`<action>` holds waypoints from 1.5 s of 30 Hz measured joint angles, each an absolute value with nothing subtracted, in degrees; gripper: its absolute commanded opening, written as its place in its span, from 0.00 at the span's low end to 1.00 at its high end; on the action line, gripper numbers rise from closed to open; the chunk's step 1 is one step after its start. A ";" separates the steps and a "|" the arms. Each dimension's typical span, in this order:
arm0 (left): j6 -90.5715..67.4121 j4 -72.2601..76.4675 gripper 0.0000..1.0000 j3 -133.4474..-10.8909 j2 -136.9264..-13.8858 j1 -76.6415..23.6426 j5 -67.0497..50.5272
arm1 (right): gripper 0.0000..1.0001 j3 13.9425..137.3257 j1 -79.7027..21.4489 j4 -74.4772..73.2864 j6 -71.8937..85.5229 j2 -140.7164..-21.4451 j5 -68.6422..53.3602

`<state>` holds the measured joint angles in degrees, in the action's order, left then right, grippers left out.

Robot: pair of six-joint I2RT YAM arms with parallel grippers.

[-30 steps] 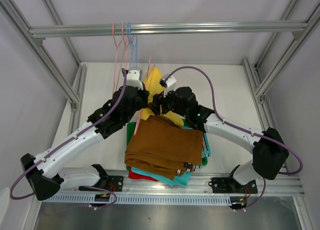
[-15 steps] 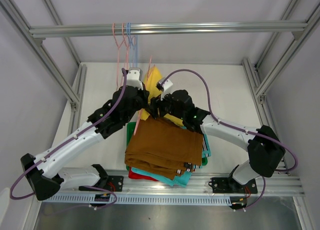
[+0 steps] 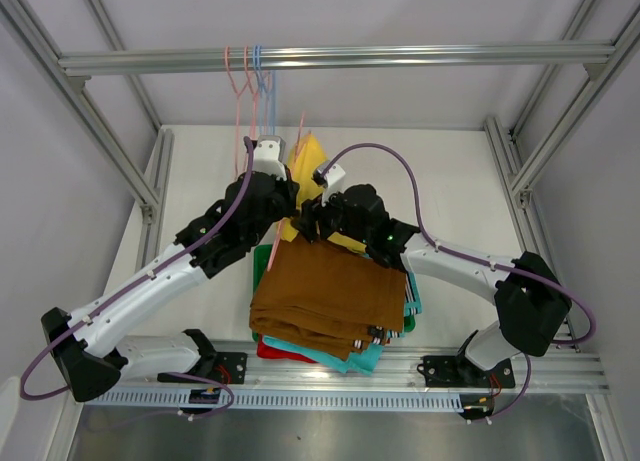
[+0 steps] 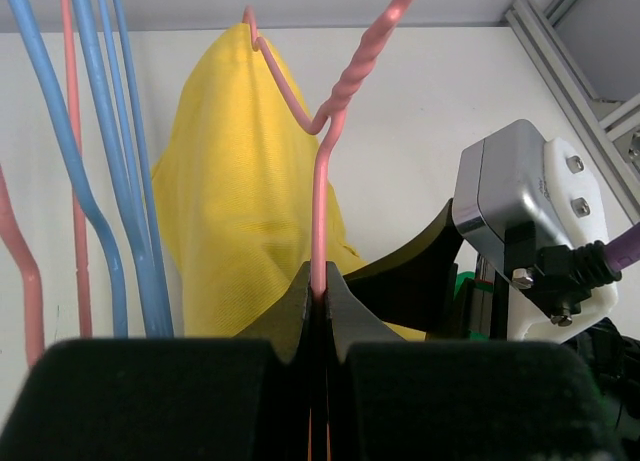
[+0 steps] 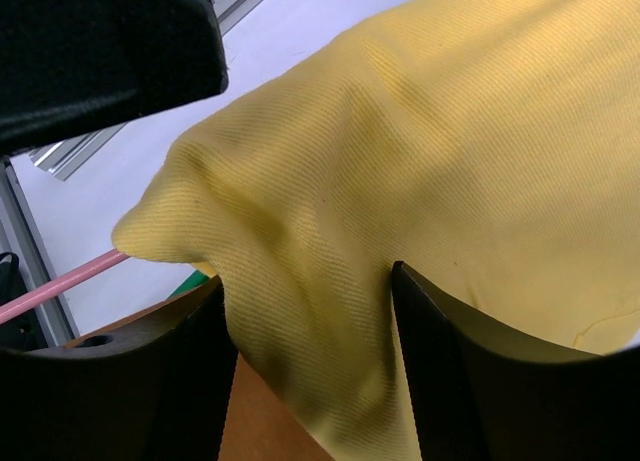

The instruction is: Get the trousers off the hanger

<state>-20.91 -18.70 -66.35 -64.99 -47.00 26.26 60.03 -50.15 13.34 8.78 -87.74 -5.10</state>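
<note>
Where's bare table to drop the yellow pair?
Widest bare table: right of the green tray, out to the frame rail. A smaller strip lies at the far edge, behind the yellow trousers. Left of the tray, the left arm overhangs. Crowded centre: left gripper shut on the pink hanger, right gripper straddling the yellow trousers, stacked tray below.

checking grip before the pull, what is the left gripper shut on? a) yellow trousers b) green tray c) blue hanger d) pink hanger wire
d: in the left wrist view the left gripper is closed on the pink hanger wire, with the yellow trousers beyond it.
</note>
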 measured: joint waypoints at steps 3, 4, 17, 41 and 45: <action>-20.91 -18.70 0.01 -66.35 -64.99 -47.00 26.22 | 0.58 60.05 -50.04 13.47 8.75 -87.74 -5.13; -20.91 -18.70 0.01 -66.35 -64.99 -47.00 26.22 | 0.57 60.05 -50.00 13.50 8.75 -87.74 -5.15; -20.88 -18.70 0.01 -66.35 -64.99 -47.00 26.20 | 0.43 62.50 -49.74 13.56 8.75 -87.88 -5.69; -20.88 -20.03 0.01 -66.35 -64.99 -47.00 26.22 | 0.00 62.54 -50.98 16.93 9.13 -90.59 -3.42; -20.88 -20.10 0.00 -66.35 -64.99 -47.00 26.20 | 0.00 62.54 -51.11 16.99 9.30 -90.54 -2.98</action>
